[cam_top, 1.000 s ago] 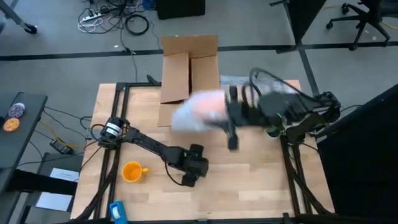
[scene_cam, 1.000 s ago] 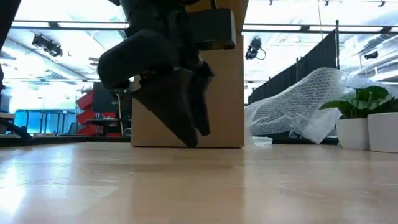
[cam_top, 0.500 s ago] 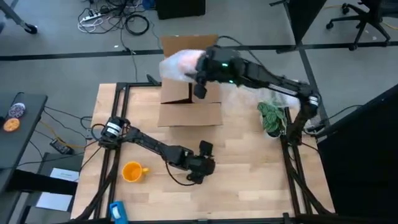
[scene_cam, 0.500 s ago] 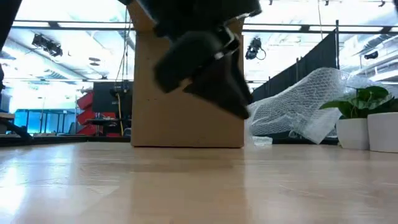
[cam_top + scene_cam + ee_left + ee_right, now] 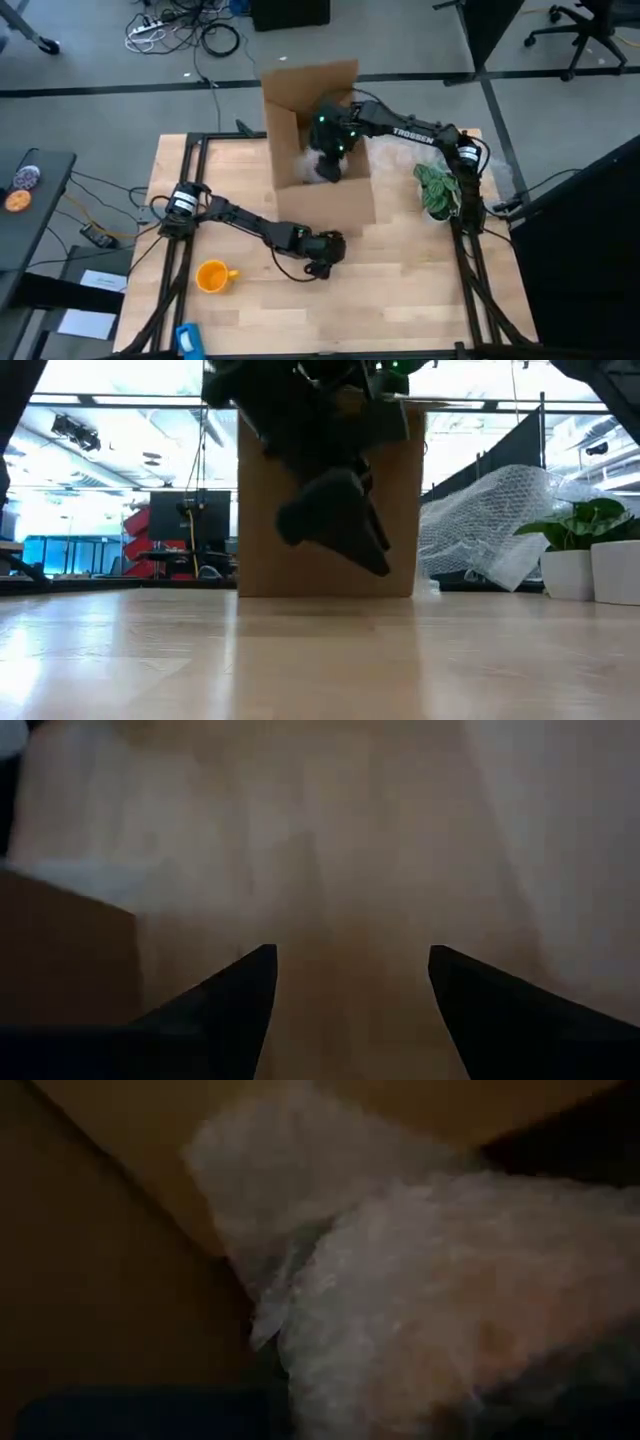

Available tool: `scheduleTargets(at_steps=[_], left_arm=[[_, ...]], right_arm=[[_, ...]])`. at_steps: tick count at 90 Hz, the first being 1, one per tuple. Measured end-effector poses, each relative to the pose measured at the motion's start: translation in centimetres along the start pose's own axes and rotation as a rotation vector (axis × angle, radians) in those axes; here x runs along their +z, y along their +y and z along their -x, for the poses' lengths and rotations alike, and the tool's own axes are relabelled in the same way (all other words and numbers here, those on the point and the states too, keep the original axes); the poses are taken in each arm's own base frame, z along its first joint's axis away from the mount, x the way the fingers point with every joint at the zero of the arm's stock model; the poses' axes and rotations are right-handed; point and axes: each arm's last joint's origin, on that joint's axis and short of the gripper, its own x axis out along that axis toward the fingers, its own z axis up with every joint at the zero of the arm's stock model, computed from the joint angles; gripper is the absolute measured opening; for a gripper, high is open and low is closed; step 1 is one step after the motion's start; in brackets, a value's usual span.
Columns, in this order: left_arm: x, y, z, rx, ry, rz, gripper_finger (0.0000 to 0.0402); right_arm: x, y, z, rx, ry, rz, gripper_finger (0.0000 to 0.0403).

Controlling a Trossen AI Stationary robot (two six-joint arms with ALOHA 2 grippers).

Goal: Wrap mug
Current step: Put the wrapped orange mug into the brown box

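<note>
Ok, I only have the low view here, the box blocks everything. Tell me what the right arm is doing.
Observer: The right gripper is down inside the open cardboard box, seen from above.
Operator: Say what's in there with it.
Observer: Crumpled bubble wrap fills its wrist view, against the box's inner wall.
Operator: Now find the mug for me.
Observer: The mug sits bare on the table near the front left, beside the left arm, well apart from the box.
Operator: And the left gripper.
Observer: The left gripper is open over bare wood, holding nothing.
</note>
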Motion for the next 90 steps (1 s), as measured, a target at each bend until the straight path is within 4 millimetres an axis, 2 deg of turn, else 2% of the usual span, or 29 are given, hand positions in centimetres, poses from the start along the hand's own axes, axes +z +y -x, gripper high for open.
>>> scheduleTargets(at_steps=[11,24,38,62,73,90], left_arm=[[-0.5,0.8,-0.7,0.011,-0.002,0.024,0.0248],[-0.9,1.5,-1.0,0.027,0.007,0.039,0.0248],[-0.9,1.7,-1.1,0.023,0.002,0.021,0.0248],[-1.1,1.7,-1.1,0.034,0.024,0.014,0.0248],[-1.0,1.6,0.7,0.14,0.081,0.02,0.0248],[0.2,1.6,6.3,0.235,0.053,0.021,0.0248]], right_arm=[[-0.6,-0.9,-0.7,-0.093,0.074,-0.005,0.0073],[-0.1,-0.7,-0.4,-0.194,0.047,0.011,0.0143],[0.3,-0.3,-0.7,-0.229,0.024,0.04,0.0217],[0.5,0.8,-0.6,-0.258,0.021,0.084,0.0301],[0.5,1.6,-0.1,-0.258,0.041,0.123,0.0325],[1.4,3.3,2.0,-0.231,0.028,0.226,0.0347]])
